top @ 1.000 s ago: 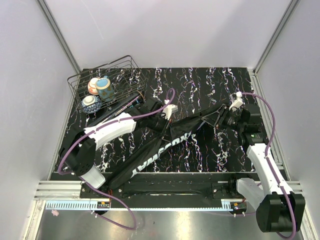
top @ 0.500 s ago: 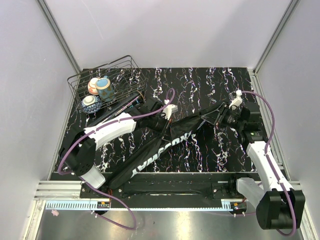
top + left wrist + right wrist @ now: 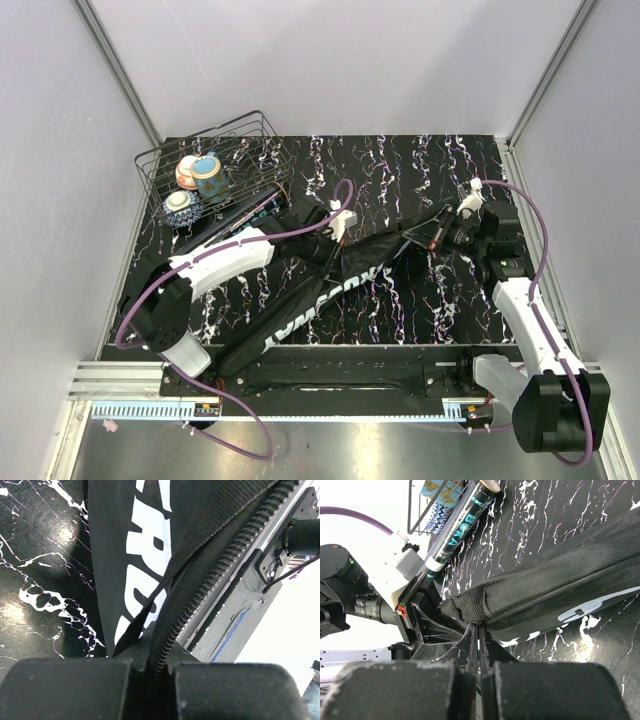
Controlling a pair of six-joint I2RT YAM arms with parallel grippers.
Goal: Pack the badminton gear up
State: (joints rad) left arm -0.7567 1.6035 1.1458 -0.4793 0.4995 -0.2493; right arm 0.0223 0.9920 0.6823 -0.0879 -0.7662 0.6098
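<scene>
Both arms are on the bag [image 3: 320,300] here, which lies slantwise across the table [image 3: 400,170], its narrow end toward the near left and its wide end reaching up to the right. The left gripper [image 3: 150,664] has its 2 fingers pressed together on the bag's edge, right on the zipper [image 3: 220,565], whose teeth run away from the pinch along a loose flap. The right gripper [image 3: 479,661] is likewise clamped tight on a fold of the padded mesh rim at the bag's far end. So that is 2 holds on 1 bag, and the seam between them looks parted rather than zipped. Now the score: no rackets and no shuttlecocks show anywhere on the table, so my read is they are already stowed, though the pictures cannot confirm what is inside. The tube [image 3: 455,530] is plainly not packed; it lies outside the bag, just beside the wire basket [image 3: 160,160] holding 2 patterned bowls [image 3: 195,180] and a mug. I would call this well along but unfinished: the tube has to go in, and the zipper has to be run shut.
</scene>
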